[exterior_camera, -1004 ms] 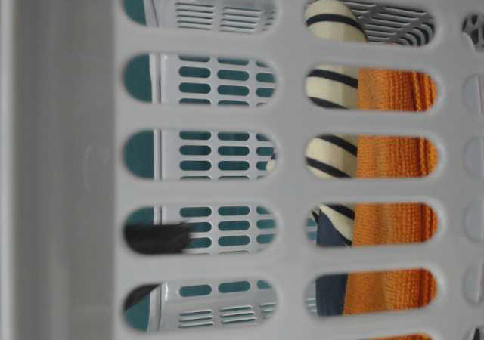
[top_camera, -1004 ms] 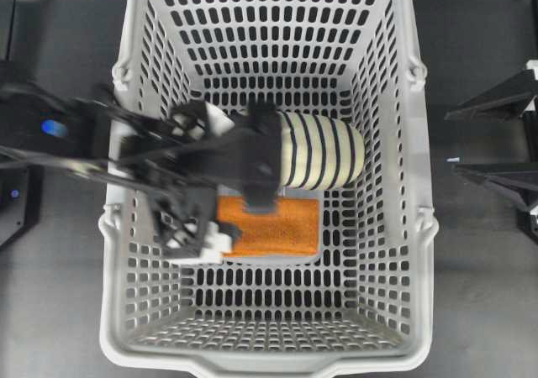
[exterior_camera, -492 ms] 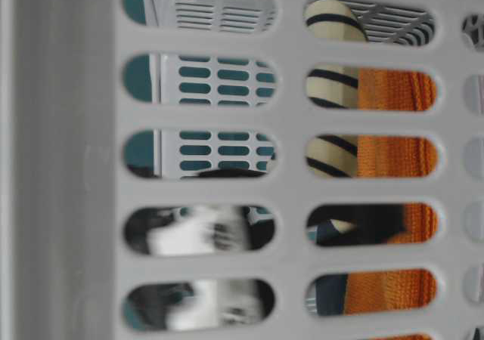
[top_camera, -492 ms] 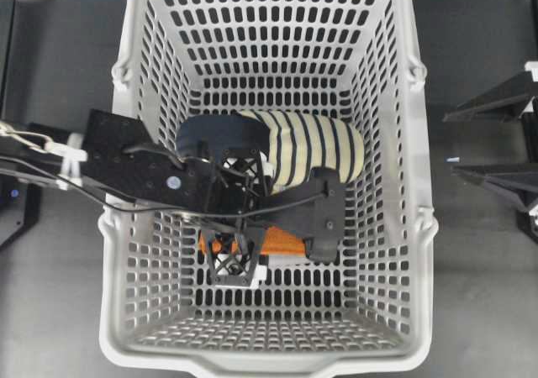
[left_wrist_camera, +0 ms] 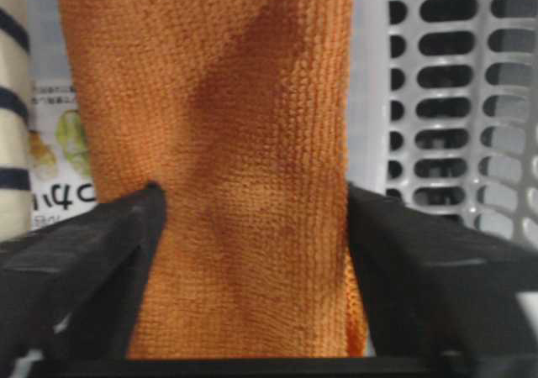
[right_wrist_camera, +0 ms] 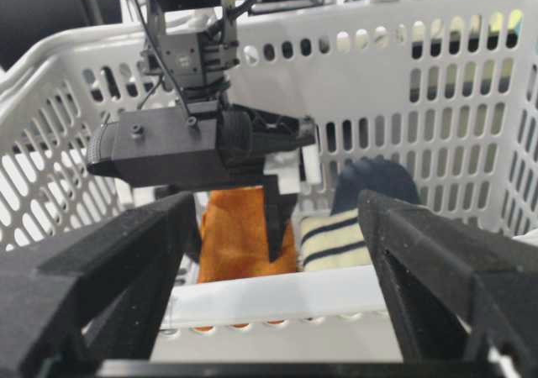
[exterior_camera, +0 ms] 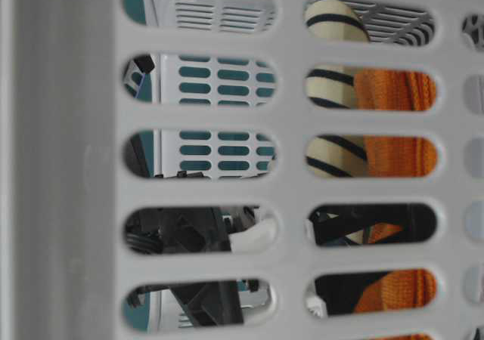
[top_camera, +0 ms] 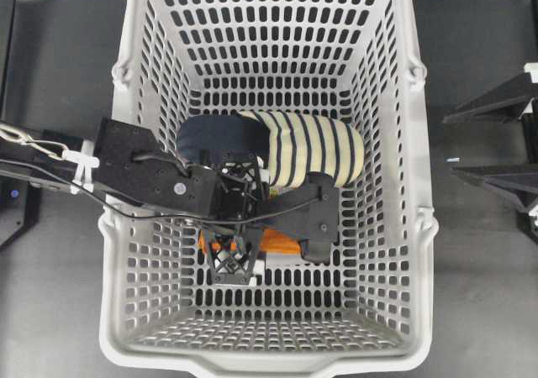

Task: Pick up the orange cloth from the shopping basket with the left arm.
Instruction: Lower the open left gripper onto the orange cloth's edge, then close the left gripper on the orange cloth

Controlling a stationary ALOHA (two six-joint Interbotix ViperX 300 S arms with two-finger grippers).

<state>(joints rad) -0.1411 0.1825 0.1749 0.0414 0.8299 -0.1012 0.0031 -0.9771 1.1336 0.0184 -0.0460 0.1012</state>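
The orange cloth [top_camera: 282, 242] lies on the floor of the light grey shopping basket [top_camera: 424, 227], in front of the striped slipper [top_camera: 315, 151]. My left gripper [top_camera: 244, 237] reaches down into the basket over the cloth. In the left wrist view its two black fingers [left_wrist_camera: 92, 252] press against both sides of the bunched cloth [left_wrist_camera: 235, 109]. The cloth also shows in the table-level view [exterior_camera: 393, 155] and in the right wrist view [right_wrist_camera: 239, 227]. My right gripper [top_camera: 475, 139] is open and empty outside the basket.
A clear package with a printed label [left_wrist_camera: 59, 160] lies under the cloth. The cream-and-navy slipper [right_wrist_camera: 340, 231] lies right beside the cloth. The basket walls [exterior_camera: 68, 166] stand high all around the left gripper. The basket's near rim [right_wrist_camera: 336, 298] lies before the right gripper.
My left gripper has turned and dropped into the basket onto the cloth. Its fingers have closed in on the cloth, which is now bunched. The right arm has not moved.
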